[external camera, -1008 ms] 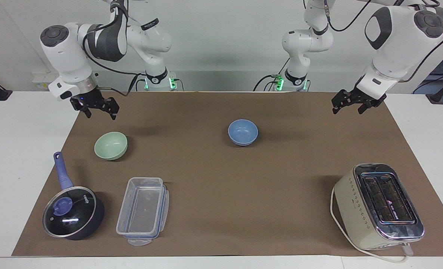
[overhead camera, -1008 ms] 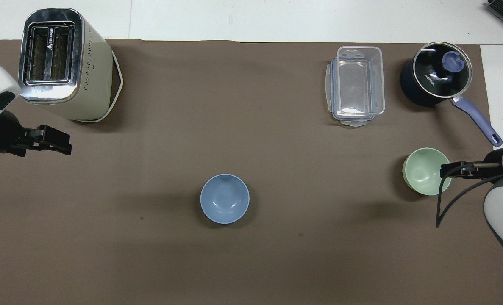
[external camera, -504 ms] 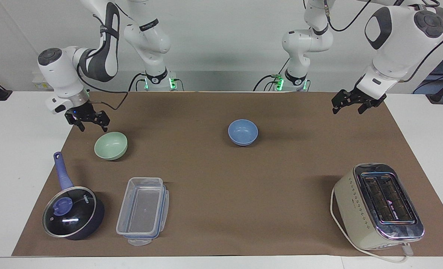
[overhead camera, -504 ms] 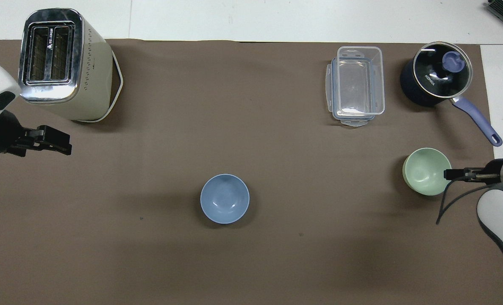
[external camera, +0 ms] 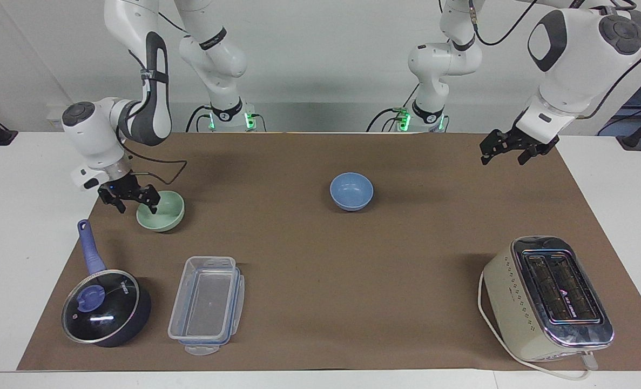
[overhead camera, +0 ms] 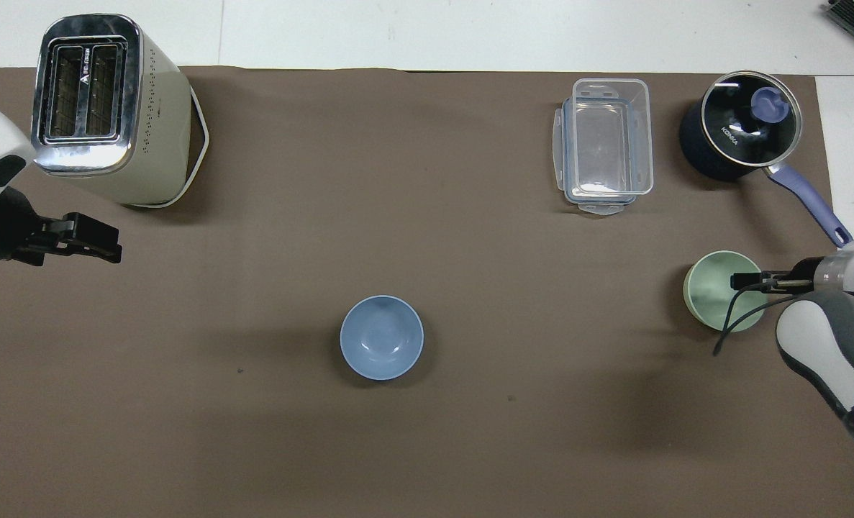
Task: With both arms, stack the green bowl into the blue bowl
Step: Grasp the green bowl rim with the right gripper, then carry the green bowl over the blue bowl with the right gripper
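Observation:
The green bowl (external camera: 163, 213) sits on the brown mat at the right arm's end of the table; it also shows in the overhead view (overhead camera: 714, 295). My right gripper (external camera: 136, 206) is open and low at the bowl's rim on the table-end side, one finger inside the bowl and one outside; in the overhead view it (overhead camera: 745, 280) reaches over the bowl's edge. The blue bowl (external camera: 351, 190) sits empty near the mat's middle (overhead camera: 382, 337). My left gripper (external camera: 503, 158) waits open in the air over the mat's edge at the left arm's end (overhead camera: 106, 241).
A dark pot with a glass lid (external camera: 107, 308) lies farther from the robots than the green bowl, its blue handle (external camera: 89, 246) pointing toward the right arm. A clear plastic container (external camera: 207, 300) stands beside the pot. A cream toaster (external camera: 550, 297) stands at the left arm's end.
My right gripper has come down from above the mat to the green bowl's rim. The left arm and both bowls have not moved.

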You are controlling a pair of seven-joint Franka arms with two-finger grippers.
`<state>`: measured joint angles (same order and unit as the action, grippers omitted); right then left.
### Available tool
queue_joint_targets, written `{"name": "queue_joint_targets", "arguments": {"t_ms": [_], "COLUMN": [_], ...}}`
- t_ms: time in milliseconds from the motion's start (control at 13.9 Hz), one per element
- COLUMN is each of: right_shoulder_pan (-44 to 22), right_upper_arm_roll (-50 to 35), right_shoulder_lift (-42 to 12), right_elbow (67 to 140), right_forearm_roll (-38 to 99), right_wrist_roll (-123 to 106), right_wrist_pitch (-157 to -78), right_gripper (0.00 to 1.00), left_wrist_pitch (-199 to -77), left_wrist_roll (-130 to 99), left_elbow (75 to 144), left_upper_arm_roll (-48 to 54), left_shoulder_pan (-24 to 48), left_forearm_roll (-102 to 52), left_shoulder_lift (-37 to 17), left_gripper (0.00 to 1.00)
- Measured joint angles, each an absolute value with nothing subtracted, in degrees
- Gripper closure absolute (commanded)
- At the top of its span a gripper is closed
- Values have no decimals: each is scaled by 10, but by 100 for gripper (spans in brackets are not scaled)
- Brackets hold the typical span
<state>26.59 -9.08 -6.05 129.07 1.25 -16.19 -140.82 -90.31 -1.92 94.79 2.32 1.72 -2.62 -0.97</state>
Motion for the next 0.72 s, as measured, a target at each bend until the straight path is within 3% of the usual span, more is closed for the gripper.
{"name": "queue_joint_targets", "arguments": {"t_ms": [144,216,720], "right_shoulder_pan": [266,266,266], "right_upper_arm_roll": [-91,-91,-91], "right_shoulder_lift": [-62,-62,-50], "right_elbow": [1291,1291,1279], "right_forearm_roll": [12,12,40], "right_wrist_roll": [-162,-162,-162], "right_wrist_pitch": [-1407,-1405,-1376], "right_gripper": [93,100,100], "left_wrist_pitch": [-903,-903,-903], "left_wrist_roll": [-19,-19,-19], "left_elbow": [948,948,948], "left_upper_arm_roll": [23,23,23], "left_shoulder_pan": [17,17,17], "left_forearm_roll": [-26,-26,-26], "left_shoulder_lift": [-10,-10,-10], "left_gripper": [0,0,0]}}
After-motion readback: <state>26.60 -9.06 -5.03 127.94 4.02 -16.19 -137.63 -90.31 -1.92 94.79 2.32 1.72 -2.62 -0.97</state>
